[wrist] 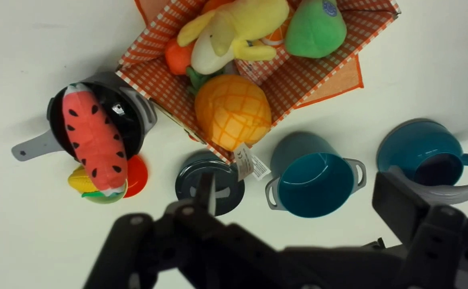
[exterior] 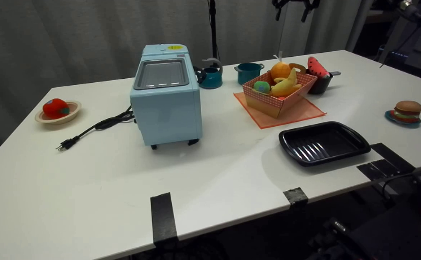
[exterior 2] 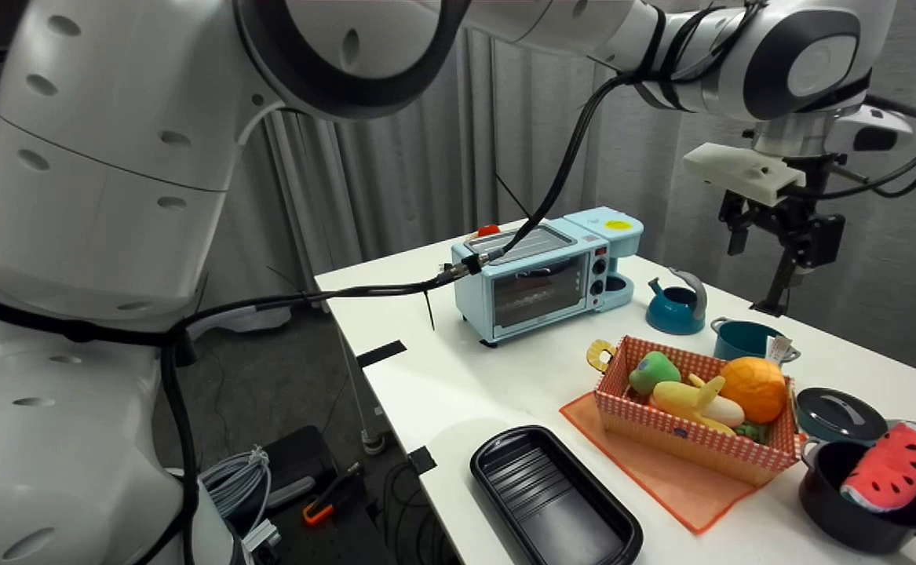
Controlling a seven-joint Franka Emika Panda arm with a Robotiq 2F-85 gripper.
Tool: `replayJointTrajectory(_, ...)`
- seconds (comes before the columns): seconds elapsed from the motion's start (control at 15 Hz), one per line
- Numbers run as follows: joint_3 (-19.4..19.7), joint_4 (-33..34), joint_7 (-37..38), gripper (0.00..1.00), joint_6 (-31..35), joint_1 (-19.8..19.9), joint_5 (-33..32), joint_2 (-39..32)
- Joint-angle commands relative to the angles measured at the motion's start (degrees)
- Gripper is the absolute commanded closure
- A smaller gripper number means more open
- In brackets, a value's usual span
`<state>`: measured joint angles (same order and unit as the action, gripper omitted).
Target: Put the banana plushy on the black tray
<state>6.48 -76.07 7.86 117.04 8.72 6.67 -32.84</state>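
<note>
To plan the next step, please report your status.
Gripper open, holding nothing. Banana plushy in basket, outside black tray. Neighbouring green toy may hinder grasping.

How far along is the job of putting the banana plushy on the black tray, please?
Nothing looks done yet: the banana plushy lies in the checked basket, not on the black tray. Nothing is in hand: the gripper hangs open in the air, holding nothing. All the steps are left: grasping the plushy, lifting it out and setting it on the tray near the basket.
</note>
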Motion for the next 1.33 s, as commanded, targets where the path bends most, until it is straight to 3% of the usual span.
replayJointTrajectory(0.0, -0.22, -0.13, -0.01, 0.0, -0.73, 0.61, -0.12, -0.01)
replayJointTrajectory(0.27, -0.15, -0.73, -0.18, 0.0, -1.52, 1.1, -0.05, -0.06)
replayJointTrajectory(0.67, -0.74, -3.42, -0.62, 0.0, 3.72, 0.93, 0.23, -3.47)
replayJointTrajectory(1.27, -0.51, -1.27, 0.39, 0.0, 10.45, 0.13, -0.44, -10.96)
